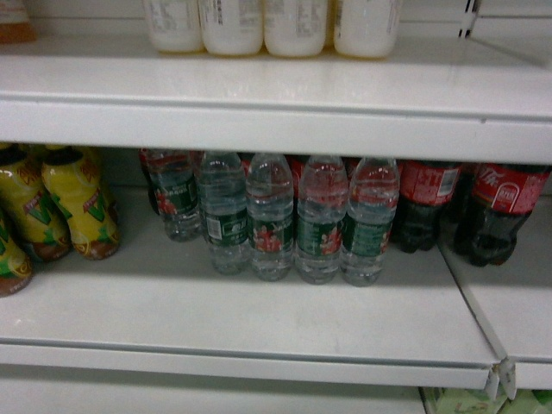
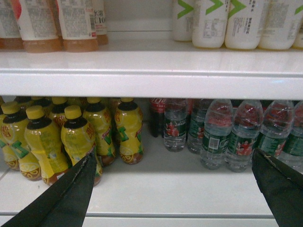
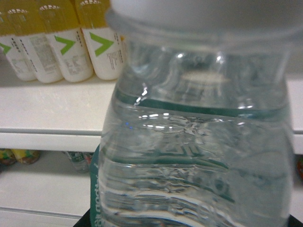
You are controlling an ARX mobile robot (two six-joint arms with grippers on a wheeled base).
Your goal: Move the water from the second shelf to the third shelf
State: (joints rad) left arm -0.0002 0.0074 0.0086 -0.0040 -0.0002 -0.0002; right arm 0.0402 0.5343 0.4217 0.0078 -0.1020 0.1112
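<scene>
Right in front of the right wrist camera, a water bottle fills the view, upright with its long axis vertical and its pale cap at the top edge; a strip of green label shows low on its left side. It sits so close to that camera that it seems held there, but only the tips of the right fingers are visible, so I cannot tell their grip. Behind it a white shelf carries white bottles with green V marks. The left gripper is spread wide and empty, its dark fingers at the lower corners, aimed level at the shelving. On the lower shelf a row of water bottles stands upright, with yellow bottles to the left and cola bottles to the right. The upper shelf holds white bottles.
</scene>
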